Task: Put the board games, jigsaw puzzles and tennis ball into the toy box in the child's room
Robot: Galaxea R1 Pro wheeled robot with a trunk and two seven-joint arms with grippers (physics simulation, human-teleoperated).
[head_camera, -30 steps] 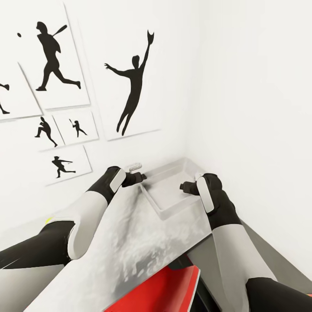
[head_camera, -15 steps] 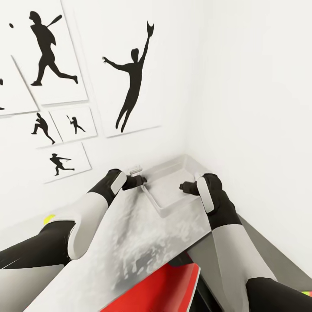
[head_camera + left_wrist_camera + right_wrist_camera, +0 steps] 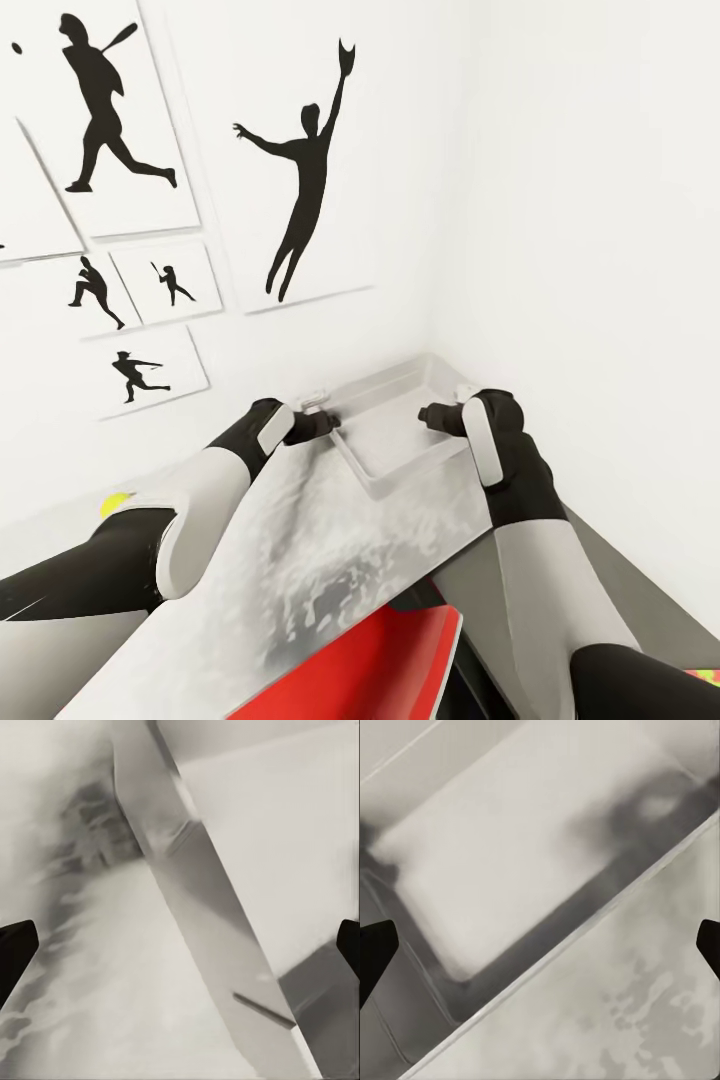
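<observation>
- Far left, lower edge of the wall: tennis ball (image 3: 117, 502), yellow-green, half hidden behind the left arm, resting on the pale table (image 3: 60, 520). Judged light, springy and prone to roll. Best pinched across its widest part.
- Left of centre: left gripper (image 3: 318, 420) at the left wall of the toy box (image 3: 330, 540). In the left wrist view its fingertips (image 3: 15, 952) stand wide apart, with nothing pinched between them.
- Centre: the broad mottled surface between the arms is the tabletop. It runs on under the toy box (image 3: 400, 470). A red slab (image 3: 380, 660) shows under its near edge. The slab is a separate thing.
- Handling judgement: the tabletop is not a thing to be held.
- Upper centre-right, in the room corner: the toy box, pale and shallow. Its floor looks bare in the right wrist view.
- Right of centre: right gripper (image 3: 435, 413) over the right side of the toy box. Its jaws are likewise spread wide. Cannot tell whether either gripper bears on the box.
</observation>
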